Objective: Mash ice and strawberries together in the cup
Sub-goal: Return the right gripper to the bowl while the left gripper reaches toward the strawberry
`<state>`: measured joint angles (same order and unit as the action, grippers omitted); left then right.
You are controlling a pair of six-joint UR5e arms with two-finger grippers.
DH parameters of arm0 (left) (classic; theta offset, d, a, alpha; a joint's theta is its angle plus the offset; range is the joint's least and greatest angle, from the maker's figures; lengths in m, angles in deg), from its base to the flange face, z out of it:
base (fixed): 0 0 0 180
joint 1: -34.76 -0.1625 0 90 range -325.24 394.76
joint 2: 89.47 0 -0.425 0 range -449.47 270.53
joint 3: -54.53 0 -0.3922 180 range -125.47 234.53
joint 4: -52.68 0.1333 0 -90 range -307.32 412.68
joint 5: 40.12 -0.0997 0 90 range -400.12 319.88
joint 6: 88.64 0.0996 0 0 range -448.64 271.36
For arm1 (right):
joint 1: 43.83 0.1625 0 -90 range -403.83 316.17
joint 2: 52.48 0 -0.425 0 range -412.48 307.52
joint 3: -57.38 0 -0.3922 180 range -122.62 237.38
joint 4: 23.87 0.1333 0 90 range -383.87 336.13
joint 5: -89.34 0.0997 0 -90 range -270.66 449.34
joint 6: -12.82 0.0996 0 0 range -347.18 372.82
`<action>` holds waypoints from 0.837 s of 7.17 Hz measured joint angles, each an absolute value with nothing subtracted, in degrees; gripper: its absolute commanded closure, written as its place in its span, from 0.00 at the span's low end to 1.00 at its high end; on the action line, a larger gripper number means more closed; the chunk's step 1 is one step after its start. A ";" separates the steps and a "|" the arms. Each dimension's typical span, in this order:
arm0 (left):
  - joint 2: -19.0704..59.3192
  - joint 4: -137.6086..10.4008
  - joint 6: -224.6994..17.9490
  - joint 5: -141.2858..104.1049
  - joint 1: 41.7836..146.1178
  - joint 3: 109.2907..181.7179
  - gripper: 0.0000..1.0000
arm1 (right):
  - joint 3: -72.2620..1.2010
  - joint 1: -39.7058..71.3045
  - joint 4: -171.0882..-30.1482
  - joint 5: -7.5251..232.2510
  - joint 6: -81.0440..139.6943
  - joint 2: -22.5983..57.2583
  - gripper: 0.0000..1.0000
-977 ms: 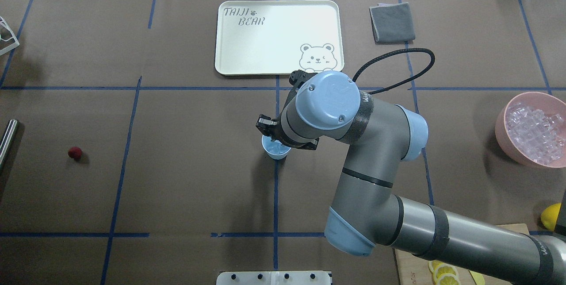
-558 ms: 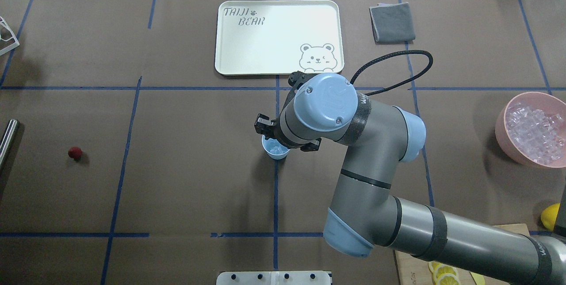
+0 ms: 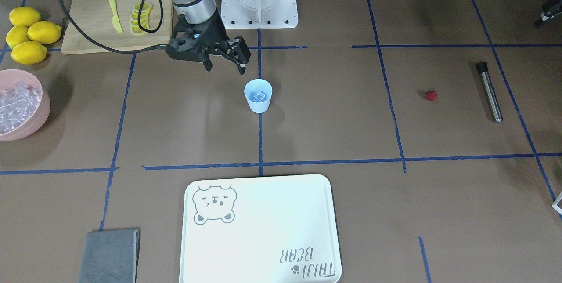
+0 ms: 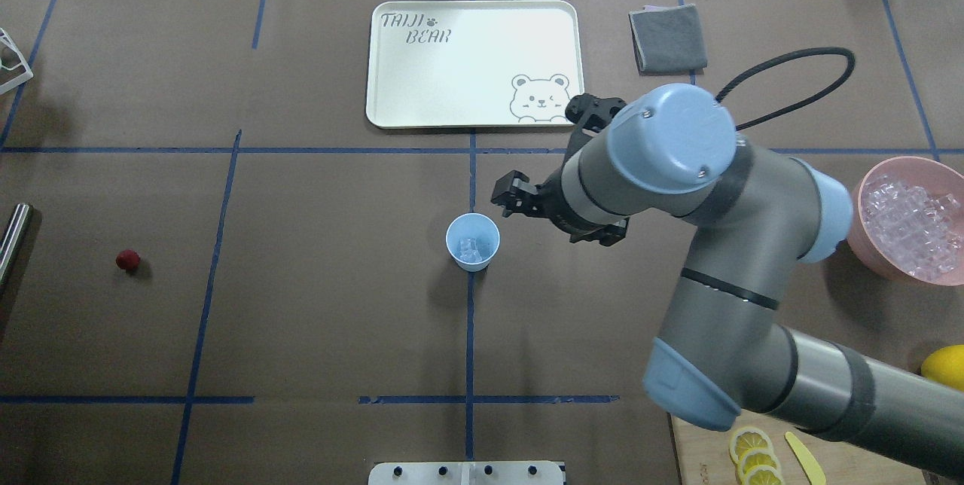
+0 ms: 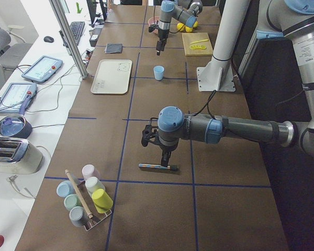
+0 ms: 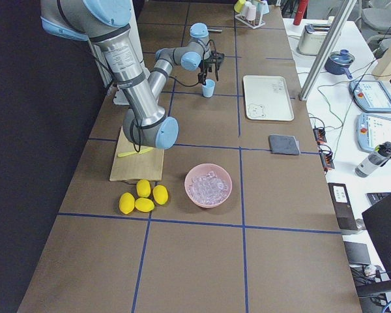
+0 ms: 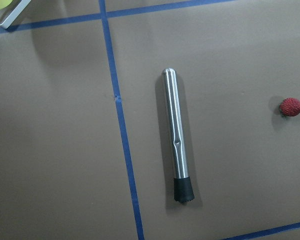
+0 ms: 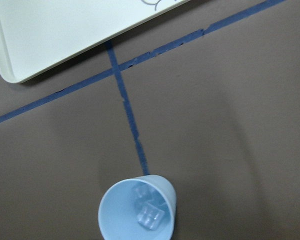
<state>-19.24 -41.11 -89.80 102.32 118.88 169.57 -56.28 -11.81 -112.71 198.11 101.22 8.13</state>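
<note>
The pale blue cup (image 4: 472, 242) stands upright at the table's middle with a few ice cubes (image 8: 147, 212) in it; it also shows in the front view (image 3: 257, 95). My right gripper (image 3: 225, 67) is open and empty. It hangs above the table just to the right of the cup in the overhead view (image 4: 542, 212), apart from it. The red strawberry (image 4: 127, 260) lies on the table far left and shows in the left wrist view (image 7: 291, 107). My left gripper (image 5: 165, 156) hovers over a metal muddler (image 7: 176, 135); it is open.
A pink bowl (image 4: 855, 218) full of ice stands at the right edge. A white tray (image 4: 392, 105) and a grey cloth (image 4: 667, 38) lie at the back. A cutting board with lemon slices (image 3: 140, 17) and whole lemons (image 3: 28, 32) are near the right arm's base.
My right arm has swung right, off the cup. The cup, half hidden under the gripper before, now stands uncovered with ice in it.
</note>
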 measured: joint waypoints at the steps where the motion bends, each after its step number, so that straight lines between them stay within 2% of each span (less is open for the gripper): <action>1: -18.44 -44.03 -95.33 102.43 115.92 169.53 0.00 | -59.64 -9.12 -113.40 200.97 97.56 12.37 0.00; 3: -16.96 -52.47 -110.03 99.92 107.71 169.24 0.00 | -64.78 -3.22 -113.88 206.43 87.88 21.65 0.00; 6: -13.21 -61.23 -124.51 87.42 92.00 167.48 0.00 | -68.72 6.88 -113.90 212.86 69.50 34.73 0.00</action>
<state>-13.21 -61.23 -124.51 87.42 92.00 167.48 -68.72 6.88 -113.90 212.86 69.50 34.73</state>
